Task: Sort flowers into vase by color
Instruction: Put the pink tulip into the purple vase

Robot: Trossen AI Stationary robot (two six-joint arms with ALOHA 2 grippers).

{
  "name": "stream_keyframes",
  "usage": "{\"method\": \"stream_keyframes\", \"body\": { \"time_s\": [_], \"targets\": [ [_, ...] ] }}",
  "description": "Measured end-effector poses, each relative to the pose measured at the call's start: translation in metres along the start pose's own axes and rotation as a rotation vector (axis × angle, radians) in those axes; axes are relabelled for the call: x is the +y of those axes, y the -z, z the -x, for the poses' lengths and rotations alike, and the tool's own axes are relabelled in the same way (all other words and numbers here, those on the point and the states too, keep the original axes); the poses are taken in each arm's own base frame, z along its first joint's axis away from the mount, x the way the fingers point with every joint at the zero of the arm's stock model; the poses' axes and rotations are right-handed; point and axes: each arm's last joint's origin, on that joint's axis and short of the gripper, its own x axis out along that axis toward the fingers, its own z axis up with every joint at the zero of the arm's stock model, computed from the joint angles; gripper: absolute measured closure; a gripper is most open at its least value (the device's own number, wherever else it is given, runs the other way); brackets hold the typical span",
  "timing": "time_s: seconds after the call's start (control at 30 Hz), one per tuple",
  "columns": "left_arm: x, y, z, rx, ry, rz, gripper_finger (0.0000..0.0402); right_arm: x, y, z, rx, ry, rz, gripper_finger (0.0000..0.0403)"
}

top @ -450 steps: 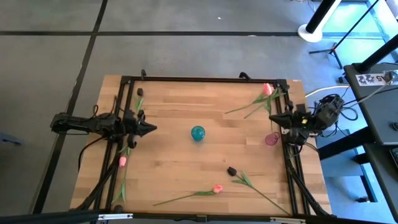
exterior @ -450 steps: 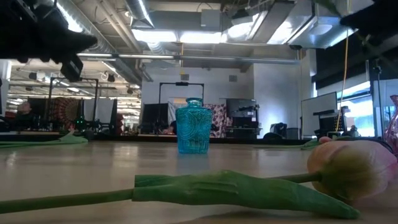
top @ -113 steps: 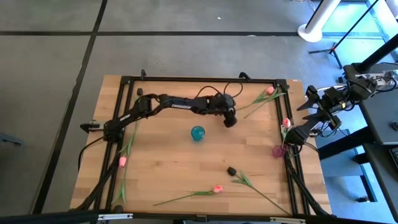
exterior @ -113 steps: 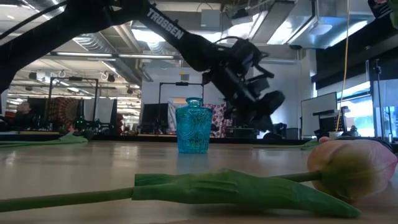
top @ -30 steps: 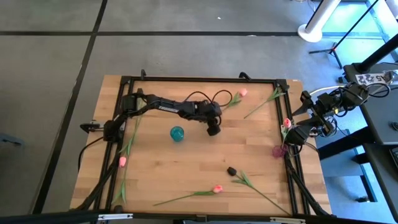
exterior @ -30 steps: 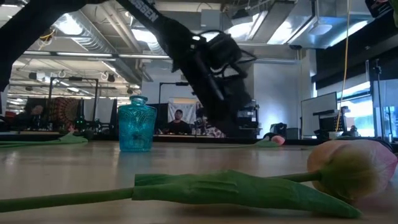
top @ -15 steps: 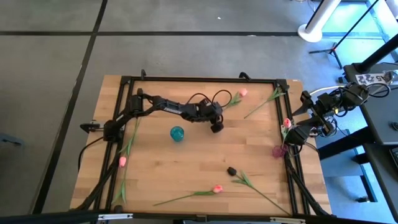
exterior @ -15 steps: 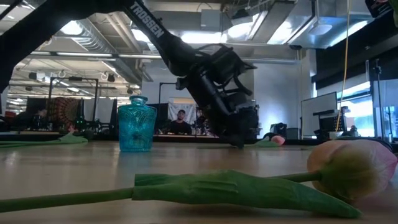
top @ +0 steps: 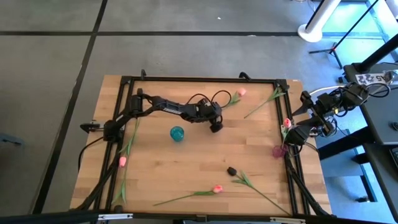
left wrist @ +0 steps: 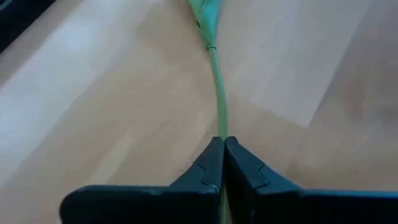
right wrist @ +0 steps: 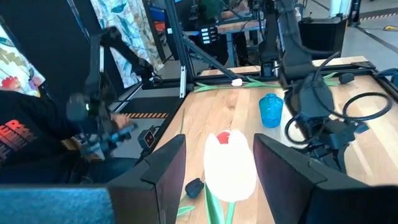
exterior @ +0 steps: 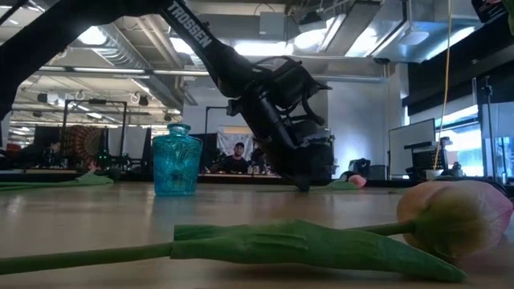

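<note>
A pink tulip [top: 241, 92] lies on the table at the far middle. Its thin green stem [left wrist: 218, 93] runs to my left gripper [top: 216, 126], which is shut on it with its tips down at the table [exterior: 303, 186]. A blue vase [top: 178, 133] stands left of that gripper. At the right edge a pink-headed tulip [right wrist: 230, 165] stands up out of a pink vase [top: 278, 150]. My right gripper [top: 290, 130] is open, with one finger on either side of that head, apart from it. My left gripper pinches the pink tulip's stem [left wrist: 220, 132] between its two fingertips, far from the head and below the leaf. The fingers come slanting down from the table's left. The stem runs on from the tips and lies on the table.
More tulips lie about: a pink one [top: 217, 188] and a black-headed one [top: 231, 170] near the front, a pink one [top: 122, 161] at the left edge and a leafy stem [top: 264, 102] at the far right. A black frame [top: 199, 79] rims the table.
My left gripper has come down to the table, shifting a long way toward the far right, and has shut on the pink tulip's stem. The tulip and the blue vase have moved to the left.
</note>
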Motion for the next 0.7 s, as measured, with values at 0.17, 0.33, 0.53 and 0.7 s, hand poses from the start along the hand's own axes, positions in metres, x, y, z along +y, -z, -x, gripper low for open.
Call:
{"method": "stream_keyframes", "body": {
  "time_s": [0.17,0.33,0.53,0.7],
  "targets": [
    [0.016,-0.04,0.049,-0.146,-0.03,0.015,0.0401,0.0,0.003,-0.001,0.024,0.002,0.002,0.0213],
    [0.021,-0.077,0.099,-0.356,0.09,0.062,0.0401,0.001,0.012,-0.013,0.048,0.023,0.0,0.0213],
    [0.011,-0.114,0.141,-0.751,0.357,0.113,0.0401,0.0,0.017,-0.029,-0.021,0.205,0.001,0.0214],
    [0.004,-0.118,0.145,-0.879,0.4,0.123,0.0401,-0.002,0.008,-0.026,-0.115,0.333,-0.019,0.0214]
  ]
}}
